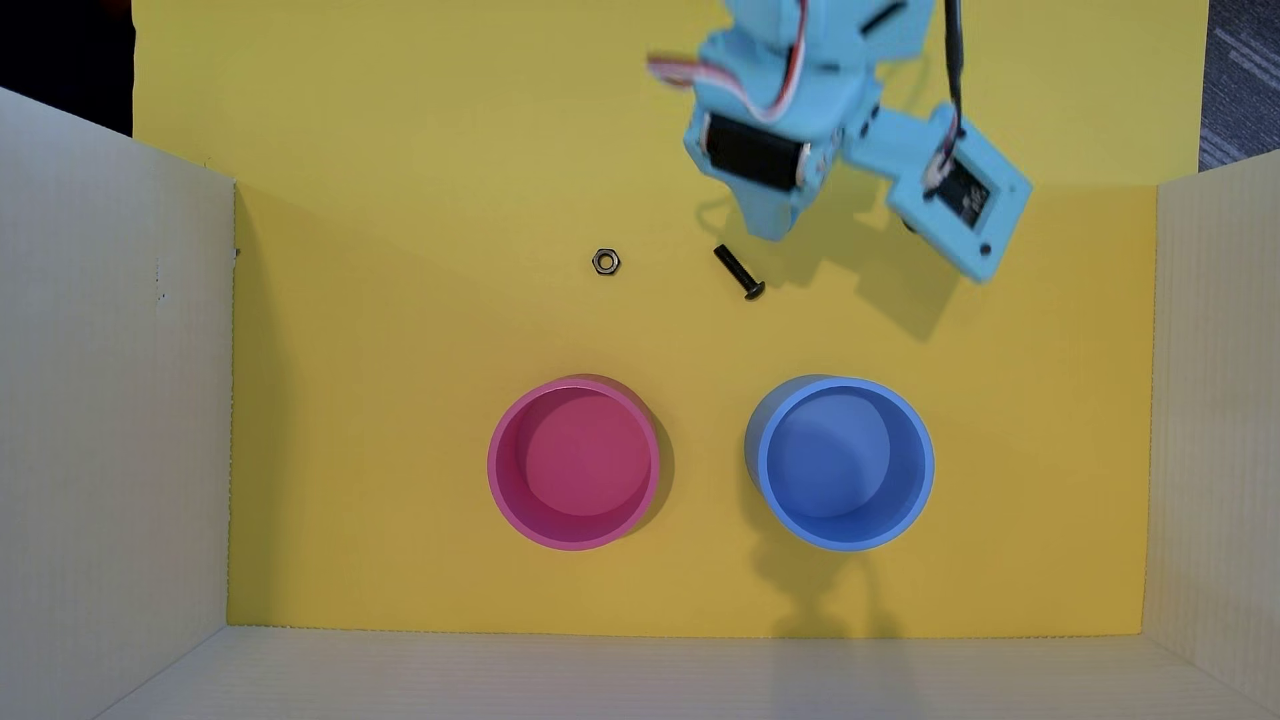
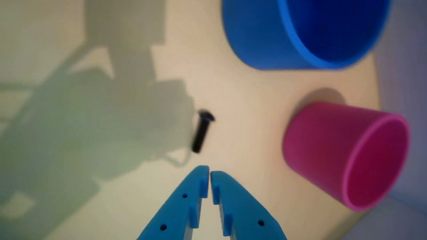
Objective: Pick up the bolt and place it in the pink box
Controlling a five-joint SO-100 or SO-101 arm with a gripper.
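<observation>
The black bolt (image 1: 739,272) lies flat on the yellow floor, its head toward the cups; it also shows in the wrist view (image 2: 202,131). The pink box (image 1: 573,462) stands upright below and to the left of it in the overhead view, empty; the wrist view shows it at the right (image 2: 320,150). My light-blue gripper (image 1: 769,232) hovers just above and to the right of the bolt in the overhead view. In the wrist view the gripper (image 2: 209,171) is shut and empty, its tips a short way from the bolt's threaded end.
A silver hex nut (image 1: 606,262) lies left of the bolt. A blue round cup (image 1: 841,462) stands right of the pink one; it also shows in the wrist view (image 2: 267,36). White cardboard walls (image 1: 111,388) enclose the yellow floor on three sides.
</observation>
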